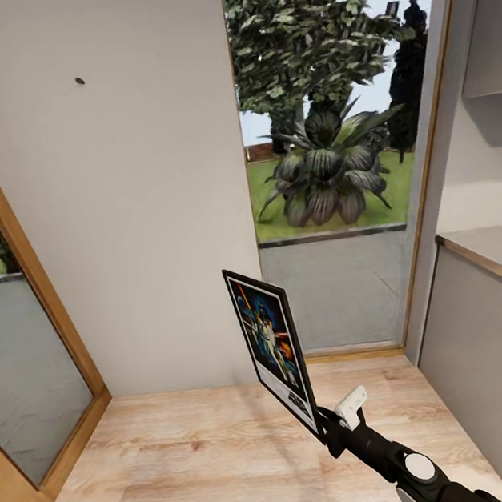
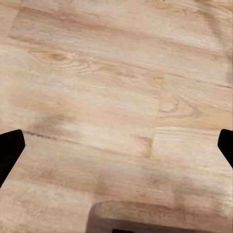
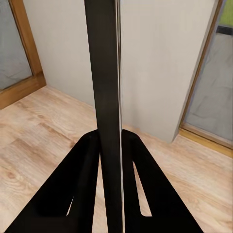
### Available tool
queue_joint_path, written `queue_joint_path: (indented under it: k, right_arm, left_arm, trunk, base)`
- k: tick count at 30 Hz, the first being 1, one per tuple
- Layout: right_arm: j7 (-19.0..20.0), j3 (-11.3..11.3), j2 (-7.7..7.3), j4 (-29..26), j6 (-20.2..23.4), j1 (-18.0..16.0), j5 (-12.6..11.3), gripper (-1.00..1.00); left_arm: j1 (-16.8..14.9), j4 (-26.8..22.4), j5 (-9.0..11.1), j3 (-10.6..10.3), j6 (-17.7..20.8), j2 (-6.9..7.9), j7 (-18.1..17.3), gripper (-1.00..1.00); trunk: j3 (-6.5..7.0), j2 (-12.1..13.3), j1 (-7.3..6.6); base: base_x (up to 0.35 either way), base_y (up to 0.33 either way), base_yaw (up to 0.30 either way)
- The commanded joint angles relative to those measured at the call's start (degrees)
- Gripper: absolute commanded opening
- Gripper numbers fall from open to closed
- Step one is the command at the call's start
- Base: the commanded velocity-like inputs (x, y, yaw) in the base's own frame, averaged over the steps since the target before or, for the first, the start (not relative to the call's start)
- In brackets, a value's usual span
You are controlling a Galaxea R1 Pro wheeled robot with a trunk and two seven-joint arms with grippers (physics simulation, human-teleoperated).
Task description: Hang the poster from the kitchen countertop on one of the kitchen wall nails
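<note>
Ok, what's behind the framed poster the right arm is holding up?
Behind the black-framed Star Wars poster sits the plain light-grey wall, its small dark nail far higher up, and pale wooden floor below. The wall-floor strip directly behind the poster is covered.

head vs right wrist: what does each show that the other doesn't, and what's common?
Head alone: the wall nail high on the grey wall, the poster's printed face, the trees outside, and the counter at the right.

Right wrist alone: the poster edge-on, squeezed between the right gripper's two fingers.

Both: the poster held upright in the right gripper, the grey wall, the wooden floor.
</note>
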Motion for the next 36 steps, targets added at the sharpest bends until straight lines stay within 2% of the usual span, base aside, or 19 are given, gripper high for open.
queue_joint_path:
  k: [1,20,21,24,25,27,29,36]
  right_arm:
    - [0.2,0.2,-0.05,0.0,-0.2,-0.1,-0.7,-1.0]
    - [0.3,0.0,-0.25,0.0,-0.2,-0.1,-0.7,-1.0]
    - [1.9,0.0,-1.04,0.0,-0.2,-0.1,-0.7,-1.0]
    - [5.1,-0.1,-2.15,0.0,-0.3,-0.1,-0.8,-1.0]
    - [8.5,-1.4,-3.15,0.0,-0.3,-0.1,-1.2,-1.0]
    - [10.5,-3.5,-3.71,0.0,-0.3,-0.1,-1.7,-1.0]
    - [11.8,-4.8,-4.04,0.0,-0.3,-0.1,-1.9,-1.0]
    - [12.5,-5.6,-4.24,-0.1,-0.3,-0.1,-2.1,-1.0]
  left_arm:
    - [0.0,0.0,0.0,0.0,0.0,-0.05,-0.3,1.0]
    - [0.0,-0.2,0.0,-0.5,0.1,-0.18,-0.1,1.0]
    - [0.0,-0.3,0.0,-0.5,0.1,-0.18,-0.1,1.0]
    - [0.0,-0.4,0.0,-0.4,0.1,-0.18,-0.1,1.0]
    - [0.0,-0.4,0.0,-0.4,0.1,-0.18,-0.2,1.0]
    - [0.0,-0.5,0.0,-0.4,0.0,-0.18,-0.2,1.0]
    - [0.0,-0.5,0.0,-0.4,0.0,-0.18,-0.2,1.0]
    - [0.0,-0.6,0.0,-0.5,0.0,-0.18,-0.3,1.0]
  trunk:
    - [-0.05,0.0,0.0]
    - [3.36,7.6,-4.17]
    - [3.54,8.0,-4.39]
    - [4.08,9.2,-5.05]
    - [4.26,9.6,-5.27]
    - [4.62,10.4,-5.71]
    - [4.98,11.2,-6.15]
    - [6.24,14.0,-7.69]
  base:
    - [0.0,0.035,0.0]
    - [0.0,0.005,0.0]
    - [0.0,0.0,0.0]
    - [0.0,0.0,0.0]
    - [0.0,0.0,0.0]
    - [0.0,0.0,0.0]
    - [0.0,0.0,0.0]
    - [0.0,0.0,0.0]
